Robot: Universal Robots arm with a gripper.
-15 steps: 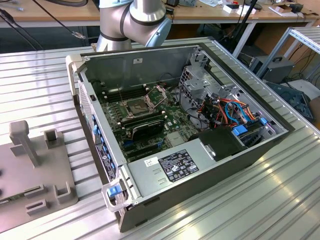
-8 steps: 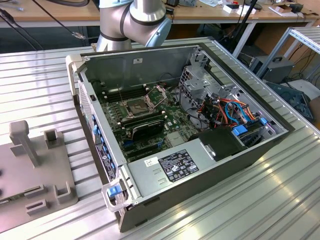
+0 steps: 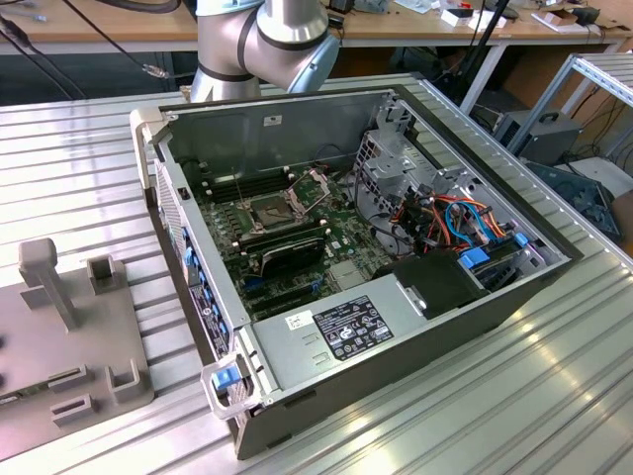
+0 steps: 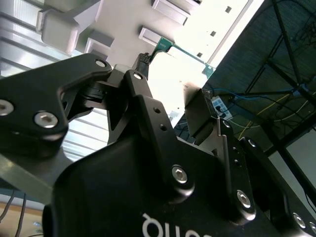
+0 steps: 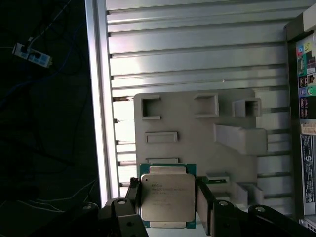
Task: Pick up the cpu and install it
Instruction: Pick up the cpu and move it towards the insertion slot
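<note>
**Status:** pick-up complete, installation outstanding.

**Gripper [image 5: 168,185]:** In the first wrist view, the two fingers [image 5: 132,197] are clamped on opposite edges of the cpu [image 5: 167,200]. The cpu lies flat between them with its metal top toward the camera. A green border shows along its edges.

**Cpu location:** The cpu is held in the gripper, clear of the grey fixture plate [image 5: 197,148]. The plate lies on the ribbed table [image 5: 197,59], close to one table edge. It appears well below the cpu, and no contact between the two is evident.

**Target:** In the exterior view, the open case [image 3: 297,129] lies on the table, with the plate beside it toward the exterior view's left. The socket [image 3: 269,210] is on the board inside the case, and its frame [image 3: 315,183] is hinged up. The socket looks unoccupied.

**Outstanding, as judged:** The cpu is not yet over the case and not yet seated in the socket. The arm [image 3: 267,40] rises behind the case's far wall.
</note>
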